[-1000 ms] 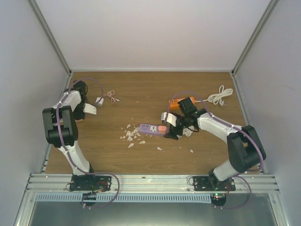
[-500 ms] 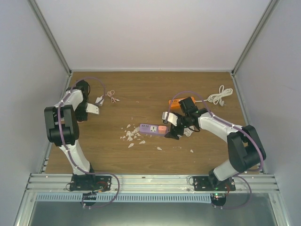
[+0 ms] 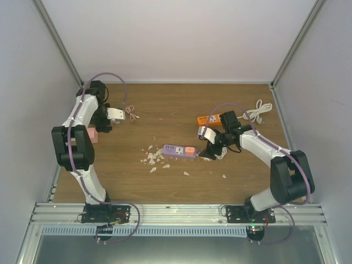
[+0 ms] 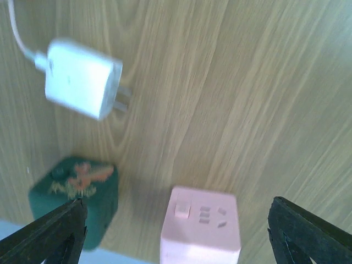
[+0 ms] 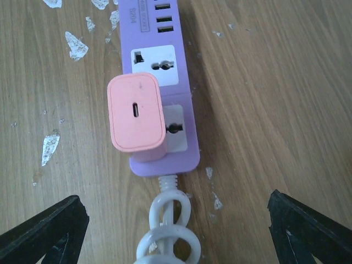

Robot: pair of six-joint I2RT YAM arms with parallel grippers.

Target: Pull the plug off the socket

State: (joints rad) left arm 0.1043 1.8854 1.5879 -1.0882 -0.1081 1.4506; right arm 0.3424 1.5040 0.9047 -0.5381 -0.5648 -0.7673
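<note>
Right gripper (image 5: 175, 220) gapes wide just right of the pink plug (image 5: 137, 113), seated in the purple strip (image 5: 184, 159); left gripper (image 4: 179, 206) wide too.

My left arm (image 3: 74, 148) reaches far forward along the left side, with the elbow raised and the wrist turned inward. My left gripper (image 3: 110, 121) points downward, its fingers spread wide and holding nothing. My right arm (image 3: 258, 144) stretches forward and toward the middle. My right gripper (image 3: 206, 144) also points downward, fingers wide apart, empty.
</note>
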